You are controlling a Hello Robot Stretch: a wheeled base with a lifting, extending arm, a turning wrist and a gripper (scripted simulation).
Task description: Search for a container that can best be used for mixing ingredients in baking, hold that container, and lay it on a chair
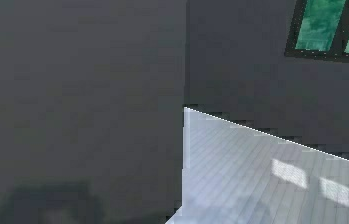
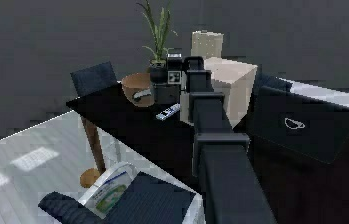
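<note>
Blocked ahead by a dark wall, with bare pale floor free at the forward view's right. Over the dark table, hemmed in by brown bowl, potted plant, beige boxes and laptop; free tabletop toward its left corner.

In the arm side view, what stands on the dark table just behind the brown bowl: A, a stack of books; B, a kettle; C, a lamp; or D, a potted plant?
D: a potted plant with long green leaves rises just behind the brown bowl on the dark table.
</note>
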